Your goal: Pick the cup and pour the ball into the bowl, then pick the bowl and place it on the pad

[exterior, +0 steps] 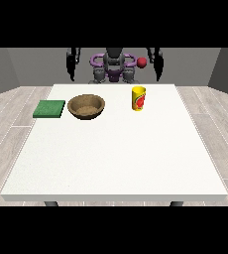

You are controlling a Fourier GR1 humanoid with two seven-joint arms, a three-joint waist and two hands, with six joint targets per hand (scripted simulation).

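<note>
The near half of the white table [116, 163] is bare surface. Farther back stand three things in a rough row. At the left, close to the table's left edge, lies one flat green pad [49, 108]. Just right of it, not touching, sits one brown bowl [86, 106], upright with its opening up. Right of the bowl, well apart from it and a little farther back, stands one yellow cup [139, 98] with a red mark on its side, upright.

Beyond the table's far edge is the robot's torso [114, 67]. One red ball [142, 62] is in the air above the cup, beside the torso in the view.

Both arms hang down at the robot's sides, behind the far edge. The hand at the view's right [159, 74] is beyond and right of the cup, well apart from it and touching nothing. The hand at the view's left [72, 74] is beyond the bowl and pad, also holding nothing. Whether the fingers of either hand are spread or curled cannot be told.

Count: one pad, one bowl, one cup, one ball, two hands.
</note>
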